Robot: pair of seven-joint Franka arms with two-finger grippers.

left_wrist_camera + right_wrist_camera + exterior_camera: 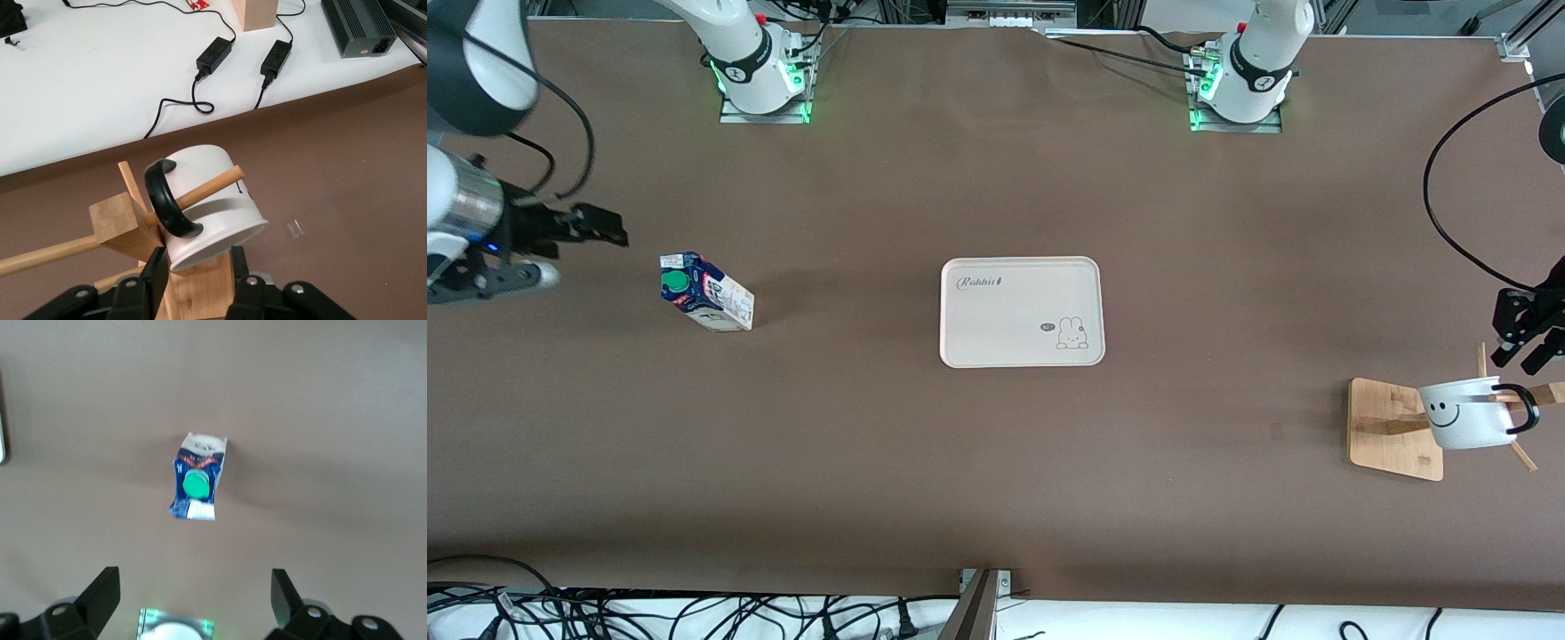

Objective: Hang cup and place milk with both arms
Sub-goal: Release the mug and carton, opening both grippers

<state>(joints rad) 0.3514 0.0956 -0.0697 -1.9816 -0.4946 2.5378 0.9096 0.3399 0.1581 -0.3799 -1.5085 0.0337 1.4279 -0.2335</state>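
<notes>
The cup hangs on the wooden rack; the left gripper, apart, is beside it. The milk stands on the desk, away from the tray. The right gripper is wide apart. The carton seems light and crushable; grasp its flat sides gently.

You are looking at the cup, a small white mug with a black smiley face and a thin black loop handle. It is hanging tipped on its side from a peg of the wooden rack, the peg passing through the handle, at the left arm's end of the surface. The milk, a small dark-blue and white gable-top carton with a round green cap, is standing upright on the brown surface toward the right arm's end, well apart from the cup and farther from the front camera.
</notes>
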